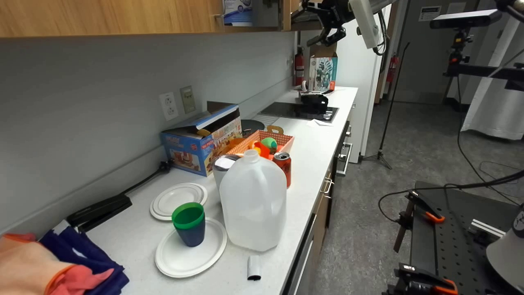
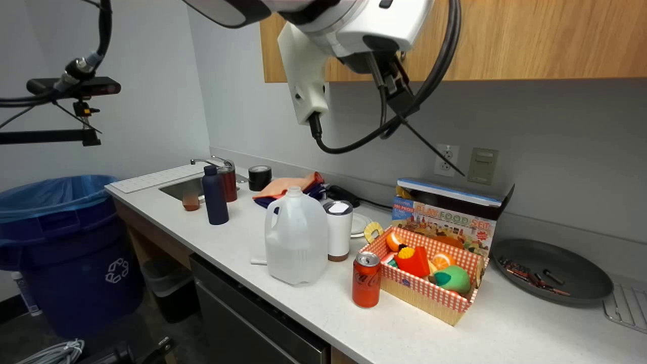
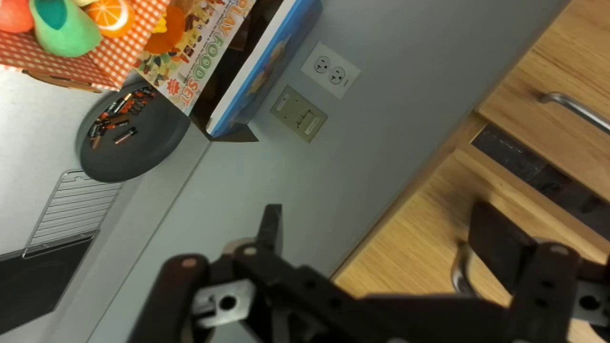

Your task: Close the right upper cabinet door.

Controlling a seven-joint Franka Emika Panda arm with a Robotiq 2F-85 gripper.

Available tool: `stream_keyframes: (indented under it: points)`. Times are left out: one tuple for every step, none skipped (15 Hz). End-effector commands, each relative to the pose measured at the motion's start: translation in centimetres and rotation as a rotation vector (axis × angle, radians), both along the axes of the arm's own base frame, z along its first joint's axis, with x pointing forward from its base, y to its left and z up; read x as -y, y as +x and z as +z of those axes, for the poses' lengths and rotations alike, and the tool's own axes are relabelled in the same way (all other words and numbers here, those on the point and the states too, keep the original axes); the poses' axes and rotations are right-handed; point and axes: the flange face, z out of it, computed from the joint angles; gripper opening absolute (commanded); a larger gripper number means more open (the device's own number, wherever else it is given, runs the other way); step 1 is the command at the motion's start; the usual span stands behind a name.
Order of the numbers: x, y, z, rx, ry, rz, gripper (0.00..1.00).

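The right upper cabinet door, a light-brown wood panel, fills the lower right of the wrist view point(image 3: 405, 243). Its silver handle point(image 3: 462, 274) is partly hidden by my gripper. The door is ajar; a dark gap shows along its edge. In the exterior views, the door's edge point(image 1: 285, 15) and wood face point(image 2: 530, 40) show. My gripper point(image 3: 379, 219) is open and empty in front of the door's lower part. One finger is close to the handle; I cannot tell whether it touches. In an exterior view the gripper point(image 1: 307, 26) hangs just below cabinet height.
The left upper door point(image 1: 110, 16) is beside the gap, and a blue-white box point(image 1: 238, 12) stands inside the cabinet. Below, the counter holds a plastic jug point(image 2: 295, 240), a red can point(image 2: 366, 280), a toy-food basket point(image 2: 419, 293) and a food-set box point(image 2: 450, 217). A black cable point(image 2: 440, 65) loops under the arm.
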Motion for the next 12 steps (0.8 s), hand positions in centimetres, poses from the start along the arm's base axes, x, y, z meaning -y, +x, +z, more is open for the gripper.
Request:
stream_keyframes:
  points:
    - [-0.8, 1.6, 1.0, 0.030, 0.026, -0.016, 1.00]
    - [-0.9, 1.8, 1.0, 0.034, 0.033, -0.015, 1.00]
    - [-1.0, 2.0, 1.1, 0.038, 0.041, -0.016, 1.00]
    - [-1.0, 2.3, 1.1, 0.040, 0.048, -0.017, 1.00]
    - [-1.0, 2.5, 1.1, 0.043, 0.052, -0.018, 1.00]
    - [-0.9, 2.6, 1.2, 0.048, 0.055, -0.020, 1.00]
    - [-0.9, 2.9, 1.2, 0.047, 0.062, -0.023, 1.00]
    - [-1.0, 3.1, 1.3, 0.050, 0.066, -0.028, 1.00]
    - [-1.2, 3.3, 1.3, 0.049, 0.077, -0.032, 1.00]
    - [-1.4, 3.4, 1.3, 0.050, 0.086, -0.037, 1.00]
    - [-1.7, 3.5, 1.3, 0.048, 0.102, -0.036, 1.00]
    - [-1.9, 3.5, 1.4, 0.047, 0.113, -0.036, 1.00]
